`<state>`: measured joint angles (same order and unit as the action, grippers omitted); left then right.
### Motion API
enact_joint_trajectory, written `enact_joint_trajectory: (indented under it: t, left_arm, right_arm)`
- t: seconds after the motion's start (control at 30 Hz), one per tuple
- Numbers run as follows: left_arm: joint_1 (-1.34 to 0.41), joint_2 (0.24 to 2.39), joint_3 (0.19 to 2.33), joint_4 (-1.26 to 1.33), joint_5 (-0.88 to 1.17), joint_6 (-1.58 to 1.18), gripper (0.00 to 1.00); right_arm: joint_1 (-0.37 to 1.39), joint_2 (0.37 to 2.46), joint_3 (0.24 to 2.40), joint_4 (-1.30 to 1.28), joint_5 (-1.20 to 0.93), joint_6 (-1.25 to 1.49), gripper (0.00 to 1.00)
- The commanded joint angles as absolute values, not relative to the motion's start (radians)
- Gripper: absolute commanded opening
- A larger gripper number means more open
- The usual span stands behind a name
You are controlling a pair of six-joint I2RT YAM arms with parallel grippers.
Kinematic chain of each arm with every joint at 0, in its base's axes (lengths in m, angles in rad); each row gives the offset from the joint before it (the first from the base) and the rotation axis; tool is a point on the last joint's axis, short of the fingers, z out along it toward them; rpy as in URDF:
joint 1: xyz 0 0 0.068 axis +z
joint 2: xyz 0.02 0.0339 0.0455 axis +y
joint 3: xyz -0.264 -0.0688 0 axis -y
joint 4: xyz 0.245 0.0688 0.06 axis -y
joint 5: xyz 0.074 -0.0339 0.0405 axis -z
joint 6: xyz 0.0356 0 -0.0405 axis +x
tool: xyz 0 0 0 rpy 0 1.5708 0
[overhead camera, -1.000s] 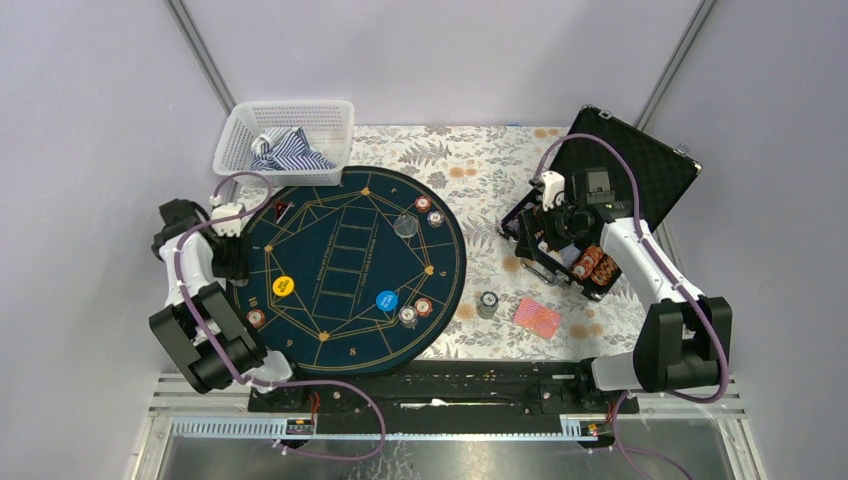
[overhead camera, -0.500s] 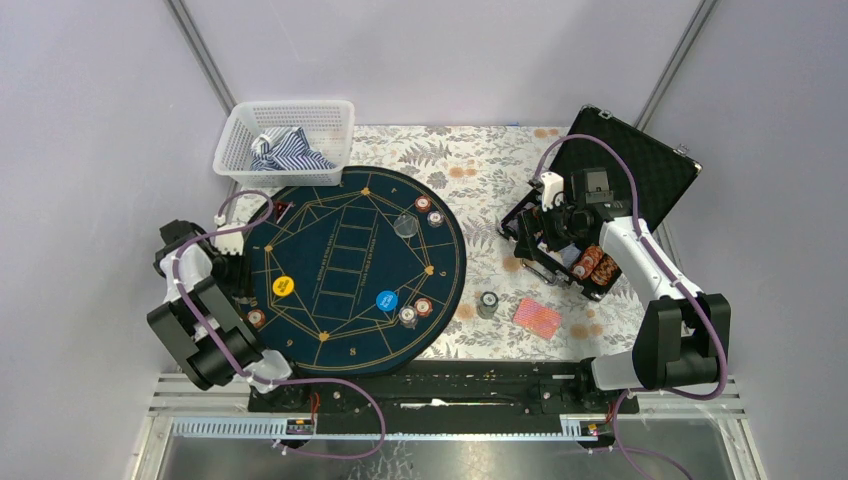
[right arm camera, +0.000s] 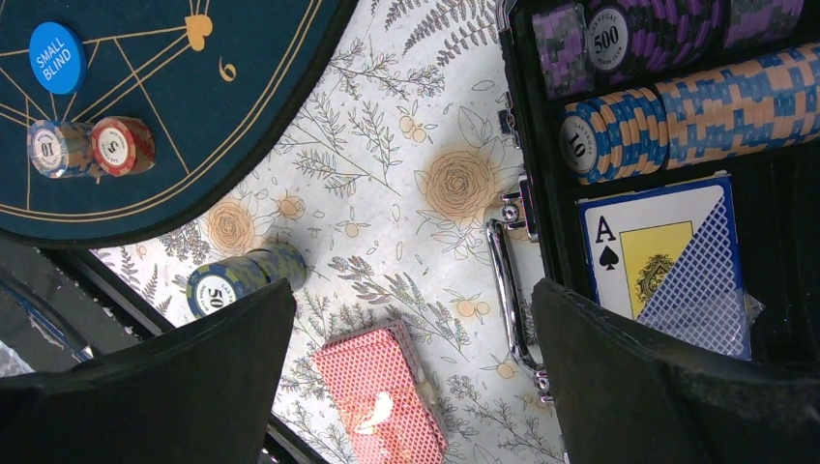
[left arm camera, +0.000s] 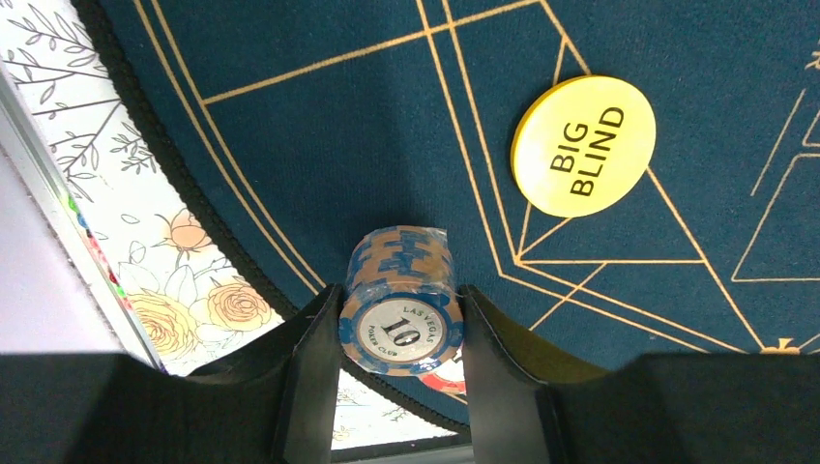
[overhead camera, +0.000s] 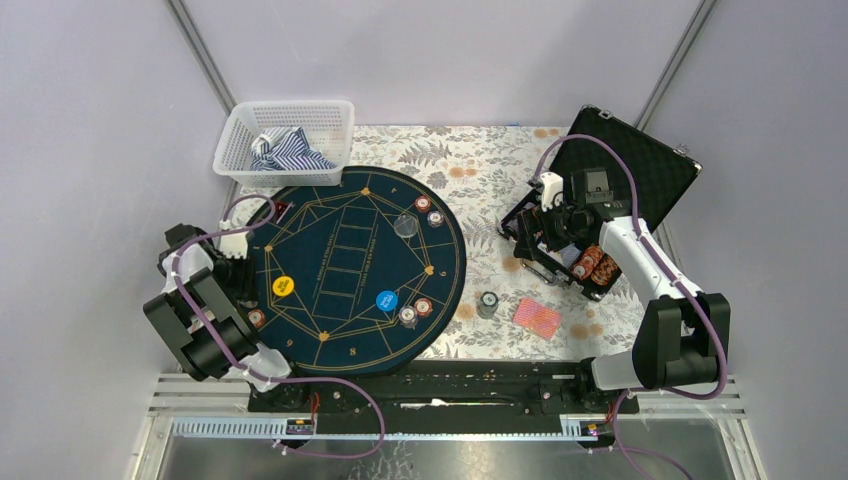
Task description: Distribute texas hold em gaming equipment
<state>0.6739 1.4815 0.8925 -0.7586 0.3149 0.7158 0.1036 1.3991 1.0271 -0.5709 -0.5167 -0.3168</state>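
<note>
While the right gripper [right arm camera: 414,290] hangs with its jaws spread wide and nothing between them, the left gripper [left arm camera: 398,295] is grasping. Its two fingers [left arm camera: 314,358] press on both sides of a stack of orange-and-blue chips [left arm camera: 400,333], and the top face of the stack, marked 10, looks back at the wrist. The long axis of the stack runs straight away from the hand, along the fingers. I judge therefore that a plain move along this axis, then an opening of the jaws, is enough to leave it standing.

Just under the stack a bit of red and white [left arm camera: 447,383] shows, perhaps another chip; I cannot tell if they touch. Beyond the fingertips lies the dark blue mat [left arm camera: 338,116]. Its black rim [left arm camera: 193,208] passes close on the left of the hand, with the flowered cloth [left arm camera: 116,222] outside it, so that side gives little room. To the far right the yellow BIG BLIND disc [left arm camera: 583,146] lies well apart, with open mat between. The left arm is much nearer to this seat than the right one, which is over the cloth beside the black case [right arm camera: 522,145].
</note>
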Motion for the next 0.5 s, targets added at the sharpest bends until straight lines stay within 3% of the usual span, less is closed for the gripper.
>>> enact_joint_trajectory:
  t: [0.0, 0.3, 0.47]
  left_arm:
    - [0.676, 1.480, 0.881, -0.722, 0.346, 0.742, 0.40]
    - [0.676, 1.467, 0.896, -0.733, 0.334, 0.755, 0.60]
    - [0.666, 1.431, 0.979, -0.832, 0.377, 0.791, 0.66]
  right_arm:
    - [0.098, 1.405, 1.051, -0.578, -0.534, -0.314, 1.00]
    - [0.098, 1.404, 1.051, -0.577, -0.542, -0.316, 1.00]
    - [0.098, 1.392, 1.052, -0.577, -0.553, -0.316, 1.00]
